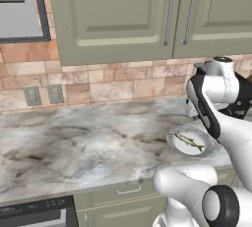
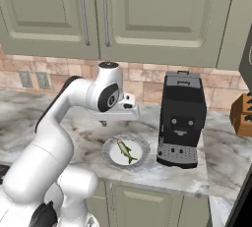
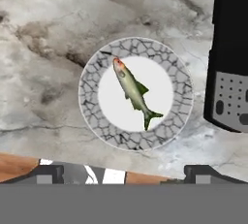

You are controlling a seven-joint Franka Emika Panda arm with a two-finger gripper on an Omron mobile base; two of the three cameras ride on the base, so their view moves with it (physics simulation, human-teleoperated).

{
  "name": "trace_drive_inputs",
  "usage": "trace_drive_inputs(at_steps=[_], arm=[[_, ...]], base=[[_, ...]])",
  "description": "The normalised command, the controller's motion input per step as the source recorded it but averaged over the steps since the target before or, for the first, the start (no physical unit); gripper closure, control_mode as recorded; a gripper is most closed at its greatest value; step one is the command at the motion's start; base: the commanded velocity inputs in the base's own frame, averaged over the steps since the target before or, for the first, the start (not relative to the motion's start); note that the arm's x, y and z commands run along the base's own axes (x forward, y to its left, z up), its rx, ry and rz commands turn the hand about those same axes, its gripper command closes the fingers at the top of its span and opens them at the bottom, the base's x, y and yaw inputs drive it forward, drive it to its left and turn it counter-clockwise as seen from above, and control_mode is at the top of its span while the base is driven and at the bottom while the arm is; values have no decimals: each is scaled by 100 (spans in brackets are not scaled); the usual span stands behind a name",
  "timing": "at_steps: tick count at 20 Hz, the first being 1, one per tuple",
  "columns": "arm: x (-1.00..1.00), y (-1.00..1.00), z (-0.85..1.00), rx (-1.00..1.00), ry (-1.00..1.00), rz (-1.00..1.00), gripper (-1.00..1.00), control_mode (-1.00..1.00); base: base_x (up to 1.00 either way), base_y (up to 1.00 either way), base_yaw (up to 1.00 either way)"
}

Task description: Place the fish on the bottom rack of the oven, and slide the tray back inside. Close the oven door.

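The fish (image 3: 132, 92) is seen lying across the white centre of a round plate (image 3: 95, 116) with a crackle-patterned rim, head toward 11 o'clock and tail toward 5 o'clock in the hand view; it is contained wholly within the rim and is touched by nothing else. The plate is set on the marble counter (image 1: 88, 142) near the front edge, which is seen in the left base view running just below the plate at 6 o'clock. In the right base view a black coffee machine (image 2: 181, 120) is found just beside the plate at 3 o'clock, its base close to the rim but apart from it, so room is tight on that side. Open counter is left toward 9 o'clock of the plate, and a wide bare stretch is shown in the left base view. A wooden knife block (image 2: 243, 114) is placed well apart at the far right. Above, closed cabinet doors (image 1: 118, 14) are hung over a tiled backsplash (image 1: 98, 83). The gripper (image 3: 123, 173) is held above the plate, its two finger tips spread wide apart at the bottom of the hand view, released and grasping nothing, with clear air left between it and the fish
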Motion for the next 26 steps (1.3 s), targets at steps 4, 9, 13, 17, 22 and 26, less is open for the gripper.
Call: trace_drive_inputs(at_steps=[4, 9, 13, 17, 22, 26], arm=[[3, 0, -54, -5, -1, 8, -100, -100], [5, 0, -64, 0, -17, 11, -100, -100], [3, 0, -71, 0, -25, 11, -100, -100], [34, 0, -36, 4, 0, 9, -100, -100], [34, -11, -20, 5, 6, 14, -100, -100], [20, -29, -2, 5, 13, 13, -100, -100]], base=[[0, 0, 0], [0, 0, 0], [0, 0, 0], [0, 0, 0], [0, 0, 0], [0, 0, 0]])
